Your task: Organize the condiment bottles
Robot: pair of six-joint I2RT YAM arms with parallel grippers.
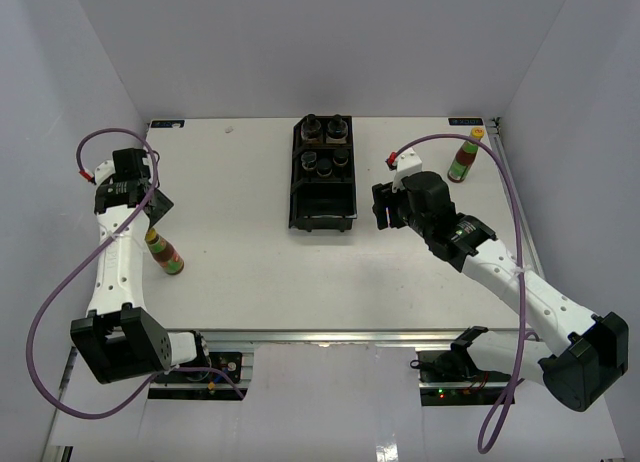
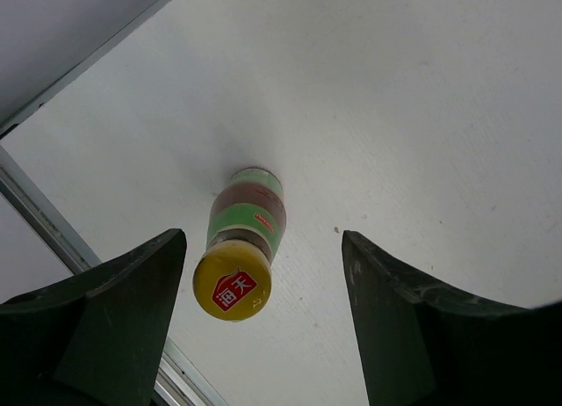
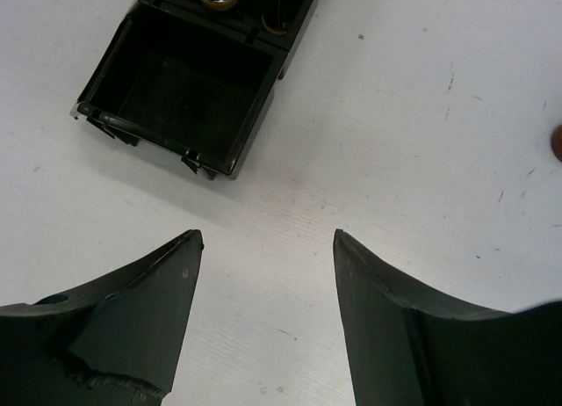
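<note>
One slim red-brown sauce bottle [image 1: 165,253] with a green label and yellow cap stands at the table's left edge; in the left wrist view it [image 2: 246,230] sits below and between my fingers, nearer the left one. My left gripper [image 1: 152,204] hovers above it, open and empty. The second sauce bottle [image 1: 464,156] stands at the far right. Several black-capped jars [image 1: 325,145] fill the two far compartments of the black tray [image 1: 322,220]; the near compartment [image 3: 189,94] is empty. My right gripper [image 1: 380,207] is open and empty, just right of the tray.
A metal rail [image 2: 53,235] runs along the table's near edge close to the left bottle. White walls enclose the table on three sides. Purple cables loop from both arms.
</note>
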